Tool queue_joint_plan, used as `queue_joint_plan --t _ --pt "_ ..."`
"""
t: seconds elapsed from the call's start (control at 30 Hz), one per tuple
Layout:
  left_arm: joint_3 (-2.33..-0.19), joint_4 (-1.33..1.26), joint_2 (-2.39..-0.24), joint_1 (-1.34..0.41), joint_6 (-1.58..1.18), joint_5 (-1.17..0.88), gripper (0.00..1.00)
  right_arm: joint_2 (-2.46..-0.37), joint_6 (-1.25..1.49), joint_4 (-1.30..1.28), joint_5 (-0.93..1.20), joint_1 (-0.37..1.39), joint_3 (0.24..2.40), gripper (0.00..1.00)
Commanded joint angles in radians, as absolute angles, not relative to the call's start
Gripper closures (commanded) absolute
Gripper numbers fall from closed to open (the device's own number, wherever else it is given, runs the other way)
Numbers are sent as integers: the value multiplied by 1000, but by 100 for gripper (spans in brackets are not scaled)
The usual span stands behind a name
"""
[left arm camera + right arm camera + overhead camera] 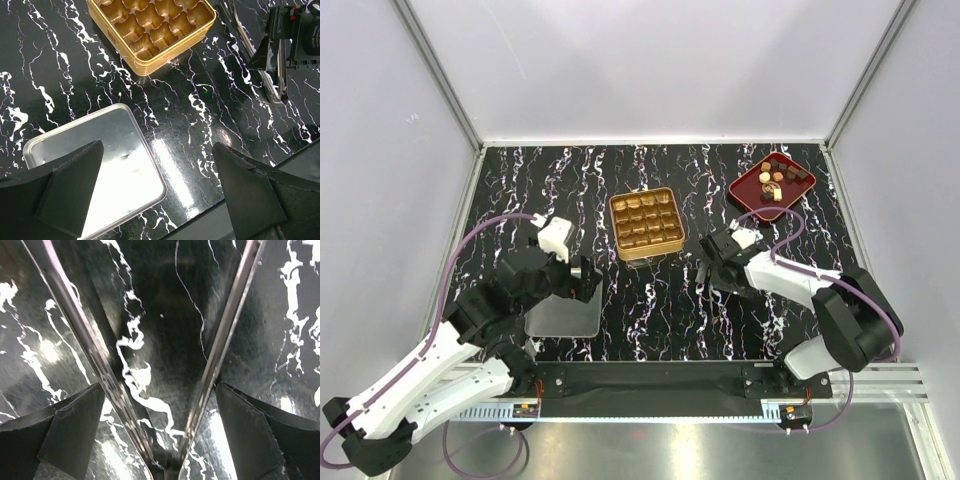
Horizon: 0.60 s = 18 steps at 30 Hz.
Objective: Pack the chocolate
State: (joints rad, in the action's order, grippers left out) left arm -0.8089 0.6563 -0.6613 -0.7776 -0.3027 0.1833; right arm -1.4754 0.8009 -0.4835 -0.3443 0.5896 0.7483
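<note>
The chocolate (778,176), several small brown, tan and golden pieces, lies in a dark red tray (745,189) at the far right. A gold tin (645,222) with an empty 4x4 grid stands mid-table; it also shows in the left wrist view (150,60). My right gripper (712,266) is low over the table, right of the tin. It is open (157,405), with V-shaped metal tongs (220,350) lying between its fingers. My left gripper (582,280) is open and empty (157,170) above the corner of a silver lid (90,150).
The silver lid (563,315) lies flat near the front left edge. The tongs (255,60) and the right gripper (290,35) show in the left wrist view, right of the tin. White walls close in the black marbled table.
</note>
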Motion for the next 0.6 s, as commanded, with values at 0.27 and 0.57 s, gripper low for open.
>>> queue_joint_plan --t 0.27,0.57 --pt "-815 611 -672 -781 -282 187 1 -1508 784 -368 -368 597 721 2" --pt "-815 611 -664 -781 -282 184 1 -1545 770 -365 -351 598 736 8"
